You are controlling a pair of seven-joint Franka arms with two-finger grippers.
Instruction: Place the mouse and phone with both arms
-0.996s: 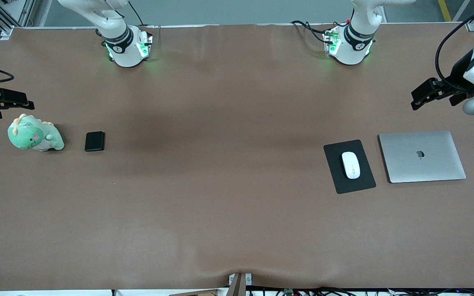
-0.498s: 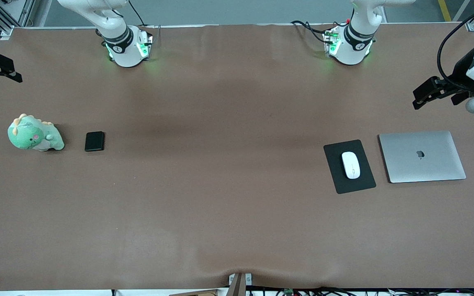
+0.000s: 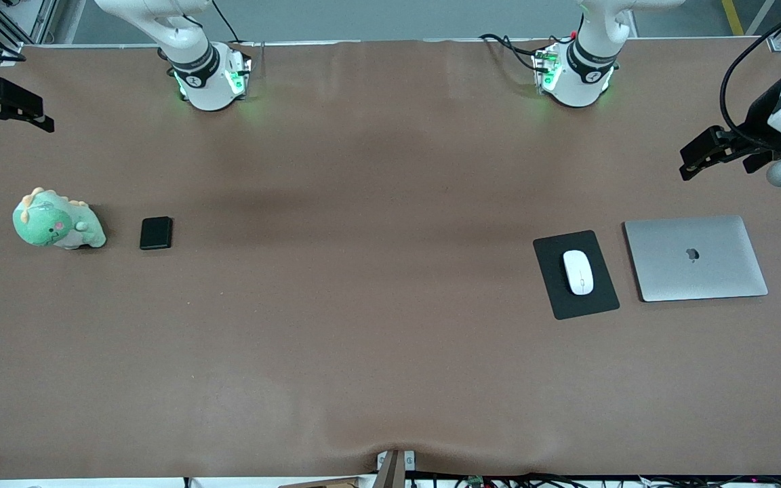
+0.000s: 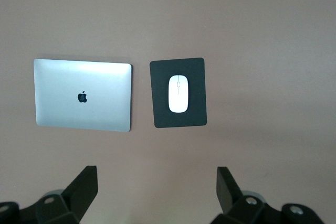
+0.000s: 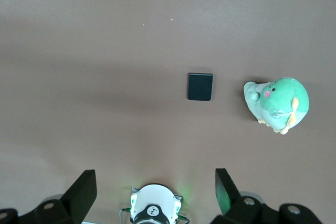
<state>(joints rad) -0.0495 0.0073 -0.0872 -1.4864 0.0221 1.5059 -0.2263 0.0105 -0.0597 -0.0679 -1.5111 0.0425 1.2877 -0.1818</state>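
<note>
Brown cloth covers the table (image 3: 377, 352), and 2 arms are mounted along its edge farthest from the front camera. At the right arm's end, the right gripper (image 3: 14, 108) is held up in the air over the table's edge, its jaws spread wide with nothing between them; its fingers (image 5: 83, 192) are seen well apart in the right wrist view. A green plush dinosaur (image 3: 57, 220) is found on the cloth at that end. The phone (image 3: 156, 233) is laid flat just beside the dinosaur, toward the table's middle, and is touched by nothing. Toward the left arm's end, a black mouse pad (image 3: 575, 274) is laid flat, and the mouse (image 3: 577, 272) rests on its middle, untouched. A closed silver laptop (image 3: 694, 258) is placed just beside the pad, nearer the table's end. The left gripper (image 3: 706, 152) is held in the air over bare cloth, farther from the front camera than the laptop, jaws fully apart and empty.
</note>
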